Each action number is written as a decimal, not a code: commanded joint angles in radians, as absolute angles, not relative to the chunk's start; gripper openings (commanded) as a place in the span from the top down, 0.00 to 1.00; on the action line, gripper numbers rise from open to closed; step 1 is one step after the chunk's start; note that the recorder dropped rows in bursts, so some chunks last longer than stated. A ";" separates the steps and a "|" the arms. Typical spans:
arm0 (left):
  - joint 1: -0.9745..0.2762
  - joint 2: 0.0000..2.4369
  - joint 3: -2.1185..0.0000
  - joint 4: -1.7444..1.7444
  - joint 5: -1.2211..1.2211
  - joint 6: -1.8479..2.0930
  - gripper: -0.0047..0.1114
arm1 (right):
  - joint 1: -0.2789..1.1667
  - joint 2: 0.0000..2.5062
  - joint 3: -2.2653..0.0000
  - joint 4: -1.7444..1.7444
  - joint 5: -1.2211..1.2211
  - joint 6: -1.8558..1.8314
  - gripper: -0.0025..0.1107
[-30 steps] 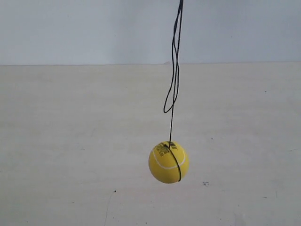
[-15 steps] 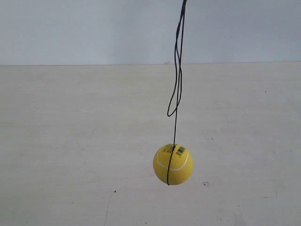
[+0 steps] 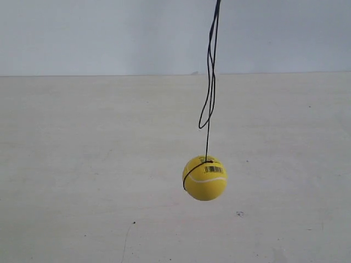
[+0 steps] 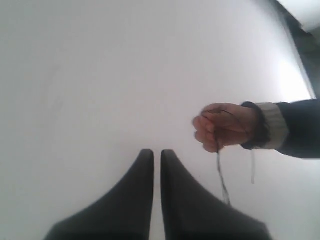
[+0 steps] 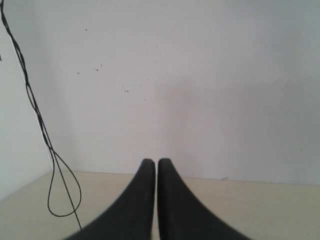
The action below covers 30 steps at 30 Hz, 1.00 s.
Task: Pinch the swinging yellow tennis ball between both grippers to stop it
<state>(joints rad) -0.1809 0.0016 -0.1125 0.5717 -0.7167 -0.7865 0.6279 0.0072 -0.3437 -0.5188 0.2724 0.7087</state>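
Ball: a small bright yellow tennis ball [image 3: 204, 178] with a white curved seam hangs in the air above the pale beige table top [image 3: 82, 164], right of centre in the exterior view. It touches nothing but its string.
Writing on the ball: a black barcode is printed on the upper front, just right of where the string meets the ball. Any digits or letters are too small to read.
String: a thin black string [image 3: 211, 82] comes down from above the frame and makes a slack loop partway. It reaches the top of the ball and curves round its left side.
Left gripper [image 4: 156, 152]: its tapered, pointed black jaws are clenched, with only a thin slit between the tips and nothing held.
Hand: a person's bare hand [image 4: 222, 127], in a dark sleeve with a light cuff [image 4: 274, 125], pinches the string off to one side of the left gripper, apart from it.
Right gripper [image 5: 150, 161]: it has the same black tapered jaws, clenched on nothing and facing a plain white wall [image 5: 200, 75]. The string's loop hangs well to one side of it.
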 commanded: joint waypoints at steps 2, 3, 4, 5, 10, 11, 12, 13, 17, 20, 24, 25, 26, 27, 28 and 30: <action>-0.181 0.000 -0.093 0.233 -0.447 -0.637 0.92 | 0.629 0.000 -0.340 -0.522 0.265 0.700 0.98; -0.181 0.000 -0.093 0.189 -0.409 -0.598 0.92 | 0.629 0.000 -0.340 -0.522 0.265 0.700 0.98; -0.181 0.000 -0.093 0.080 -0.324 -0.468 0.92 | 0.629 0.000 -0.340 -0.522 0.265 0.700 0.98; -0.181 0.000 -0.093 0.028 -0.285 -0.389 0.92 | 0.629 0.000 -0.340 -0.522 0.265 0.700 0.98; -0.079 0.000 -0.093 -0.123 -0.061 0.000 0.92 | 0.629 0.000 -0.340 -0.522 0.265 0.700 0.98; -0.038 0.000 -0.093 -0.123 -0.033 0.016 0.92 | 0.629 0.000 -0.340 -0.522 0.265 0.700 0.98; -0.003 0.000 -0.093 -0.115 -0.011 0.027 0.92 | 0.629 0.000 -0.340 -0.522 0.265 0.700 0.98; 0.034 0.000 -0.093 -0.108 0.013 0.027 0.92 | 0.629 0.000 -0.340 -0.522 0.265 0.700 0.98; 0.084 0.000 -0.027 -0.077 0.007 0.027 0.92 | 0.629 0.000 -0.340 -0.522 0.265 0.700 0.98; 0.084 0.000 0.000 -0.023 0.000 0.027 0.92 | 0.629 0.000 -0.340 -0.522 0.265 0.700 0.98; 0.084 0.000 0.000 0.008 0.084 0.028 0.92 | 0.629 0.000 -0.340 -0.522 0.265 0.700 0.98; 0.084 0.000 0.000 0.009 0.092 0.028 0.92 | 0.629 0.000 -0.340 -0.522 0.265 0.700 0.98; 0.084 0.000 0.000 0.017 0.109 0.028 0.92 | 0.629 0.000 -0.340 -0.522 0.265 0.700 0.98; 0.084 0.000 0.000 0.023 0.139 0.028 0.92 | 0.629 0.000 -0.340 -0.522 0.265 0.700 0.98; 0.084 0.000 0.000 0.023 0.178 0.033 0.92 | 0.629 0.000 -0.340 -0.522 0.265 0.700 0.98; 0.084 0.000 0.000 0.023 0.264 0.048 0.92 | 0.629 0.000 -0.340 -0.522 0.265 0.700 0.98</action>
